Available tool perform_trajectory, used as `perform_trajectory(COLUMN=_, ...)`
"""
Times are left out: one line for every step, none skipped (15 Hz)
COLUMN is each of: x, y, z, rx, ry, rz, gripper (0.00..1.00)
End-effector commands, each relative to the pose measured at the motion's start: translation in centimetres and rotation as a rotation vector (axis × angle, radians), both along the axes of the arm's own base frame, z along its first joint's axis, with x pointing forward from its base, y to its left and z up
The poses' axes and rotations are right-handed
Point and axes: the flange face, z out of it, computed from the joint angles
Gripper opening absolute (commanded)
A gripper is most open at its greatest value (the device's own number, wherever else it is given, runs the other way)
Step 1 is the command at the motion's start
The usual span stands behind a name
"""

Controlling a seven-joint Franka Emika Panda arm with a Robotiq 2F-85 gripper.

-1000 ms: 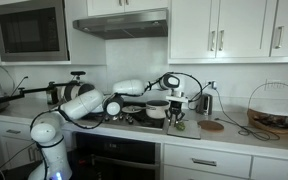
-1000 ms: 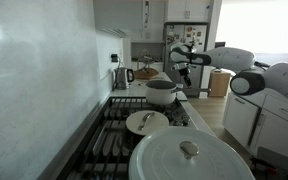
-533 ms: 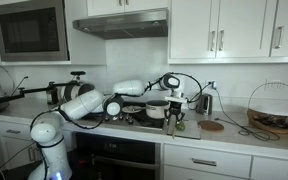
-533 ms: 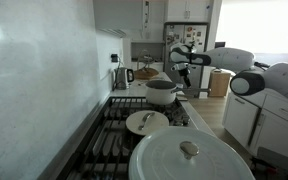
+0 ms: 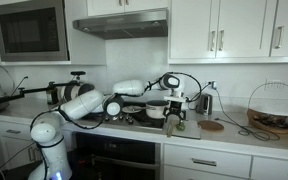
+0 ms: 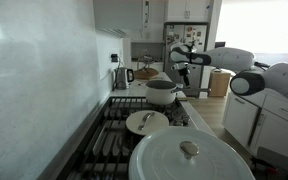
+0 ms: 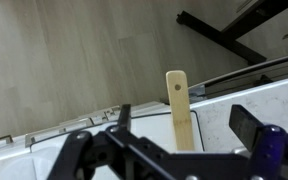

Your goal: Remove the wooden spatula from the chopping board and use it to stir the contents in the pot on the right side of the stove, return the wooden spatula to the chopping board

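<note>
**Gripper open, spatula loose between its fingers**

In an exterior view, the robot arm (image 5: 84, 103) comes in from the left and hides much of the stove (image 5: 127, 119). The small white pot (image 5: 156, 110) peeks out just left of the gripper (image 5: 176, 112). Right under the gripper is the chopping board (image 5: 187, 127), but it is only a pale little blur. The spatula is just a small tan stick there.

In an exterior view from along the stove, a big white lid (image 6: 189, 160) fills the bottom and is cut off by the edge. The pot (image 6: 162, 93) sits farther back. The gripper (image 6: 179, 78) hangs just to its right, dark and tiny, so its jaws are hard to see from here.

The wrist view shows it best. The two fingers (image 7: 246, 122) stand far apart, one at each side. The wooden spatula (image 7: 180, 112) lies in the middle between them, pointing straight up the picture. There is a gap on both sides, so nothing pinches it and the gripper holds nothing. The spatula's top end has a small hole. Its bottom end is hidden behind the gripper's dark body. It rests on something pale, but I cannot tell if that is the board. The floor (image 7: 74, 50) shows far below.
</note>
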Motion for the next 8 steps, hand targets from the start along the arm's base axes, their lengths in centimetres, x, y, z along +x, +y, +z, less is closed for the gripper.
perform_trajectory(x=0.1, y=0.3, z=2.0, rx=-0.003, ry=-0.059, rz=-0.051, gripper=1.00)
perform_trajectory(x=0.1, y=0.3, z=2.4, rx=-0.009, ry=-0.071, rz=-0.054, gripper=1.00)
perform_trajectory(x=0.1, y=0.3, z=3.0, rx=-0.021, ry=-0.076, rz=-0.059, gripper=1.00)
perform_trajectory(x=0.0, y=0.3, z=3.5, rx=-0.027, ry=-0.083, rz=-0.064, gripper=1.00)
perform_trajectory(x=-0.1, y=0.3, z=4.2, rx=-0.034, ry=-0.091, rz=-0.070, gripper=1.00)
perform_trajectory(x=-0.2, y=0.3, z=4.8, rx=-0.041, ry=-0.102, rz=-0.077, gripper=1.00)
perform_trajectory(x=-0.3, y=0.4, z=5.7, rx=-0.045, ry=-0.117, rz=-0.080, gripper=1.00)
perform_trajectory(x=-0.3, y=0.4, z=6.6, rx=-0.048, ry=-0.135, rz=-0.082, gripper=1.00)
